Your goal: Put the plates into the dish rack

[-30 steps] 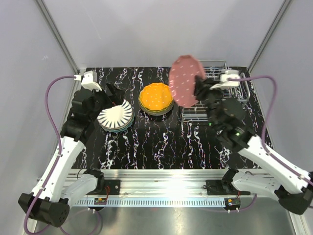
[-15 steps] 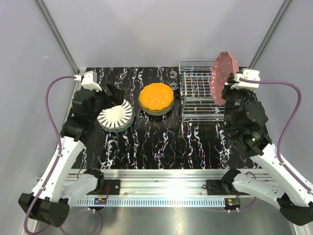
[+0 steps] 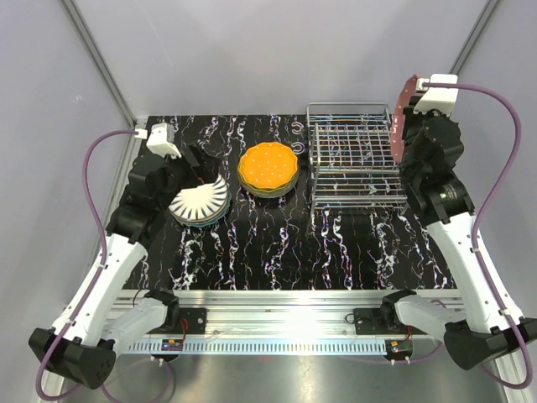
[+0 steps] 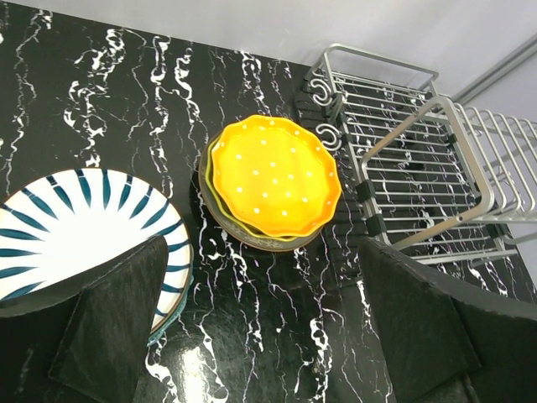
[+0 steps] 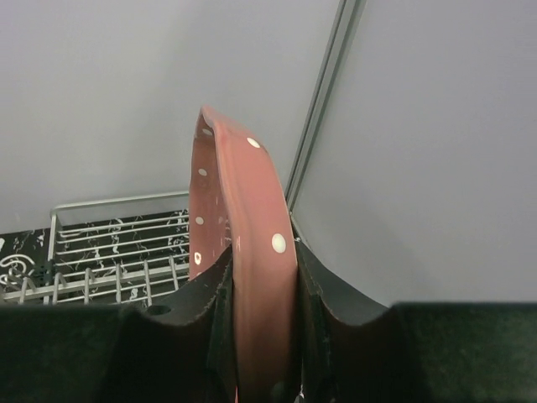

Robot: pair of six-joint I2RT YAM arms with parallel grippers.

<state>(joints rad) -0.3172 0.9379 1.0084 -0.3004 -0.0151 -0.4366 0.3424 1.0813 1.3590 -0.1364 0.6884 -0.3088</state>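
- Rack (image 3: 352, 155) sits at the far right of the bench (image 3: 277, 243), long side running near to far.
- Right tool (image 5: 256, 315) pinches the pink dotted plate (image 5: 243, 252) by its rim, one finger on each face.
- In the top view that pink plate (image 3: 409, 91) stands on edge, roughly upright, at the rack's far right corner and off the bench. Can't tell whether it touches the wires.
- Left tool (image 4: 264, 277) is spread wide with nothing between the fingers. It hovers over the far left of the bench, just beside the striped plate (image 4: 75, 227).
- Striped plate tops a small stack at far left, with a teal rim showing under it.
- Orange dotted plate (image 3: 267, 166) tops a second stack at far centre, between the striped stack and the rack. A yellow-green rim and a darker one show beneath it.
- Both stacks lie flat on the bench, apart from each other and from the rack.
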